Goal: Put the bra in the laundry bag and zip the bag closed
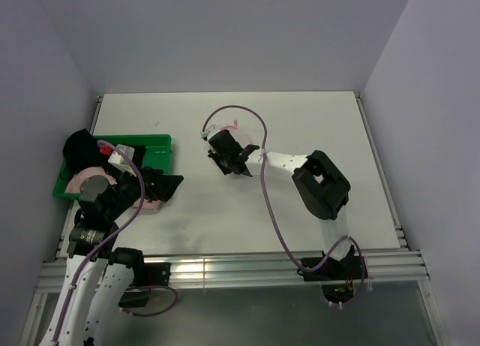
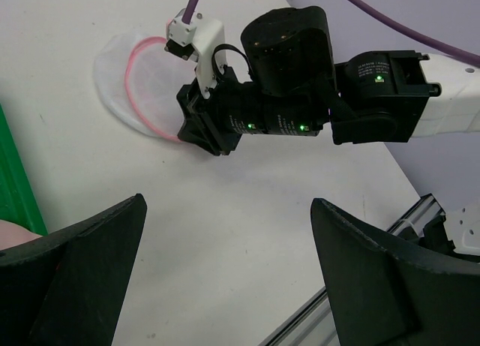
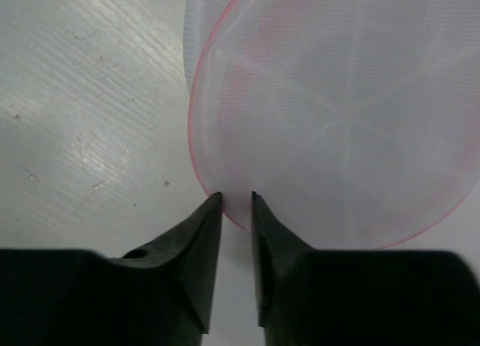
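Laundry bag (image 3: 330, 113): translucent white mesh, pink rim trim. Bench (image 1: 315, 113): white, finely lined. Tray (image 1: 154, 142): green. Left claw (image 2: 229, 203), Right claw (image 3: 236, 202): black. Cable (image 1: 268, 203): purple.

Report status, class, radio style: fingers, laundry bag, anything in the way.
Left fingers wide open, empty. Right fingers narrow, straddling laundry bag at its pink rim; grip unconfirmed. Bag flat on table, looks empty. Green tray well left of bag.

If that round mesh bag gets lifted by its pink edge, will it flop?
The laundry bag probably weighs almost nothing: its mesh is see-through. It lies as a neat flat disc, so the pink rim may be springy and keep shape while the mesh sags. Lifted where the right end effector straddles the rim, it would likely dangle.
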Motion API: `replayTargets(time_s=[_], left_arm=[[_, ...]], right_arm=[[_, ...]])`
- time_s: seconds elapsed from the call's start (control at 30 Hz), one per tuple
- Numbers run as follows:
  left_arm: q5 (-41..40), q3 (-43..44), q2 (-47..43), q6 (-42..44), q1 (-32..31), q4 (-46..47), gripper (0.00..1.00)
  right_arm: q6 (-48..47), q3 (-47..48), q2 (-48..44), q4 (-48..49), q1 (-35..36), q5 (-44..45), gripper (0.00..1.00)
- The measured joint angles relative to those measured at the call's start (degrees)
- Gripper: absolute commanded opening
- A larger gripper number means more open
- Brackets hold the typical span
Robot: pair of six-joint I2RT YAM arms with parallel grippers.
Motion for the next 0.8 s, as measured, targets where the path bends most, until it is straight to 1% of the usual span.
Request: replayTargets(time_s=[0.07, 0.1, 0.17, 0.27, 0.37, 0.5, 0.57, 0.67, 0.8], left_arm=[[0.00, -0.02, 0.04, 0.00, 0.04, -0.02, 0.98], [0.00, -0.02, 0.04, 0.00, 0.09, -0.02, 0.98], [0.00, -0.02, 0.11, 0.00, 0.24, 0.00, 0.97], [0.07, -0.02, 0.46, 0.00, 0.37, -0.02, 0.97], [0.07, -0.02, 0.50, 0.02, 0.57, 0.00, 0.97], [0.24, -0.02, 0.81, 0.00, 0.68, 0.00, 0.97], [0.24, -0.02, 0.81, 0.00, 0.68, 0.02, 0.97], [0.24, -0.02, 1.20, -0.02, 0.70, 0.04, 0.96], [0.22, -0.02, 2.23, -0.02, 0.76, 0.00, 0.95]], right_arm=[[0.11, 0.46, 0.66, 0.13, 0.02, 0.87, 0.19], [0.22, 0.48, 0.72, 0.20, 0.09, 1.11, 0.09], [0.35, 0.46, 0.72, 0.42, 0.11, 1.51, 0.00], [1.33, 0.37, 0.70, 1.38, 0.11, 1.79, 0.00], [3.02, -1.62, -0.63, 2.56, 0.11, 1.70, 0.00], [7.30, -8.33, -6.97, 4.20, 0.11, 1.49, 0.00], [9.73, -12.37, -12.02, 4.72, 0.11, 1.68, 0.00], [13.31, -18.91, -23.34, 5.16, 0.11, 1.84, 0.00], [16.24, -22.27, -37.13, 4.63, 0.11, 1.16, 0.00]])
